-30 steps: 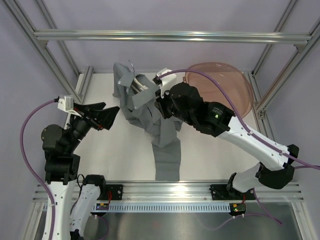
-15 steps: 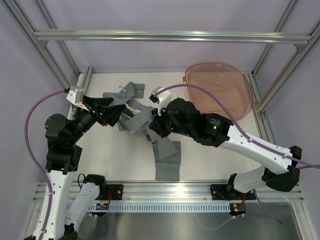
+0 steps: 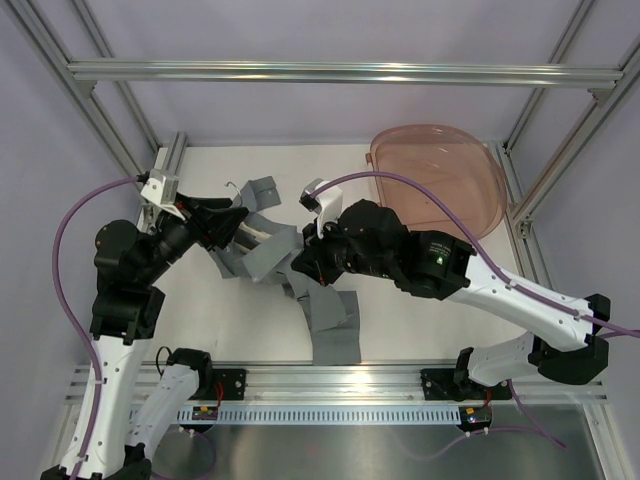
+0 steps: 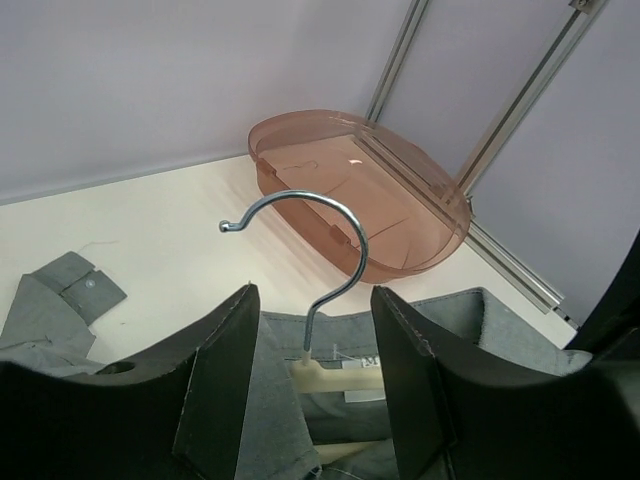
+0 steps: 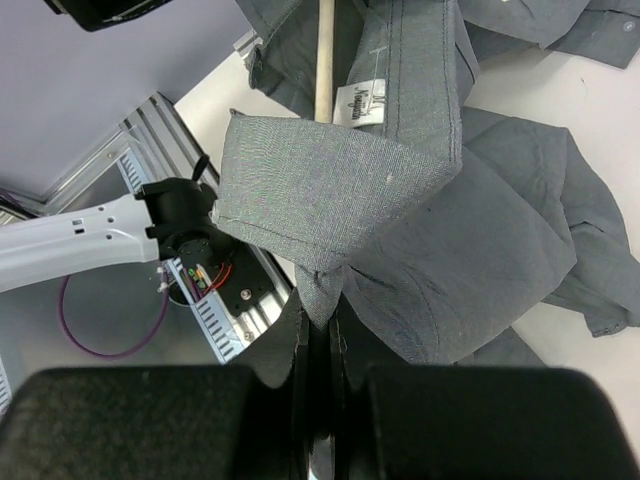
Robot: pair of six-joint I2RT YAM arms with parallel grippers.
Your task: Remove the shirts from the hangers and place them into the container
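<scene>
The right gripper [image 5: 320, 335] is clamped on a fold of the grey shirt [image 5: 420, 250], which lies bunched at the centre of the overhead view. The left gripper [image 4: 314, 325] holds its fingers apart, straddling the wire hook [image 4: 361, 250] of the cream hanger [image 4: 335, 377]. The pinkish tub [image 3: 470, 175] sits at upper right, apart from the shirt.

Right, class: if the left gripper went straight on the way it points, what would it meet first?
Probably the hanger: its hook stands between the open jaws of the left gripper, with the shirt just behind it. Depth is hard to judge.
</scene>
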